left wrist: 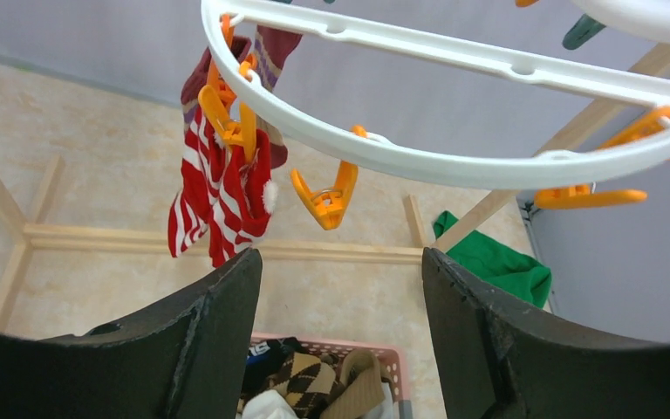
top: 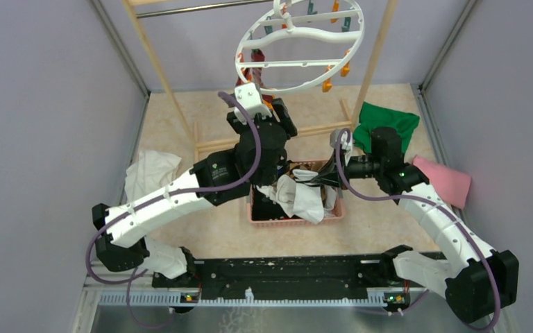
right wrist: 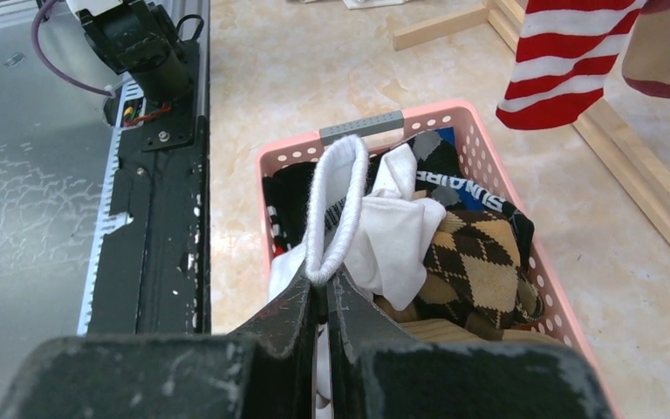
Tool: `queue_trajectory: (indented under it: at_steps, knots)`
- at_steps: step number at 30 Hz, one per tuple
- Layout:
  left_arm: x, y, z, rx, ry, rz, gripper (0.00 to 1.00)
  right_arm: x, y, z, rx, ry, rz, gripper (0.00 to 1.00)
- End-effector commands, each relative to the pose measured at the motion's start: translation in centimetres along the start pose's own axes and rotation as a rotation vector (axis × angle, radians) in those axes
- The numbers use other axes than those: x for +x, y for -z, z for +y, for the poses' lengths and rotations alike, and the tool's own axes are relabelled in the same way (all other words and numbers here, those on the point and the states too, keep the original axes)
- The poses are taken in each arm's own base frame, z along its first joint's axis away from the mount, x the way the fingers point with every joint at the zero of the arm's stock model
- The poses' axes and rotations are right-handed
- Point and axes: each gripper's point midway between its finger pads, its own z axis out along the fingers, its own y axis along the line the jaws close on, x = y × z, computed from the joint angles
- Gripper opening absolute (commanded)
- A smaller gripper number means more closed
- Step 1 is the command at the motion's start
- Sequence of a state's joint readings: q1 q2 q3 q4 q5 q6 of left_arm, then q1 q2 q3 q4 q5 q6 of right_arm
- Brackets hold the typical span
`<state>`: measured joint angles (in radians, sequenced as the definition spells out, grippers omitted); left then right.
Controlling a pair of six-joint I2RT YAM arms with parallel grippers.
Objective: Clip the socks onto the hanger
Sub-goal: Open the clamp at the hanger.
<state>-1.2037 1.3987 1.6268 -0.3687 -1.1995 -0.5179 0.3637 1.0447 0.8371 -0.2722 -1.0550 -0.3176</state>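
You have the hanger [left wrist: 454, 164] sweeping across the top of the left wrist view. The pink basket [top: 277, 223] sits low centre in the overhead view. Your left gripper [left wrist: 340, 297] gapes wide beneath the ring, empty. Your right gripper [right wrist: 324, 292] is pinched tight on the cuff of what looks like a white sock [right wrist: 336, 209], over the basket. A red-and-white striped sock [left wrist: 218, 201] hangs from an orange peg [left wrist: 214, 112], upper left.

Overhead plus wrist close-ups; basket [top: 288, 222] shared
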Motion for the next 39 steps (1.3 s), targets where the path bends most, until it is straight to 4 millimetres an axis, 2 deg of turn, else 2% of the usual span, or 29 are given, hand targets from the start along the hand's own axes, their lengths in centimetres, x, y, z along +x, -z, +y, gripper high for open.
queue_trajectory:
  at_steps: [1,9,20,28,33,39]
  knots:
    - [1.2,-1.0,0.3,0.008,0.057,0.096,0.73,-1.3,0.1,0.5,-0.008,0.044,-0.033,0.00]
    - [1.2,-1.5,0.0,0.017,0.077,0.111,0.76,-1.4,0.0,0.7,-0.011,0.051,-0.035,0.00]
    - [1.0,-3.1,-0.1,-0.040,0.082,0.060,0.72,-1.7,0.1,1.0,-0.017,0.059,-0.043,0.00]
    - [0.7,-4.1,0.9,-0.085,0.105,-0.034,0.71,-1.9,0.2,1.3,-0.020,0.063,-0.047,0.00]
    - [0.7,-4.9,1.3,-0.065,0.146,-0.028,0.70,-1.9,0.2,1.4,-0.022,0.065,-0.049,0.00]
    - [0.7,-5.4,0.9,-0.051,0.165,-0.034,0.71,-2.0,0.2,1.4,-0.024,0.064,-0.051,0.00]
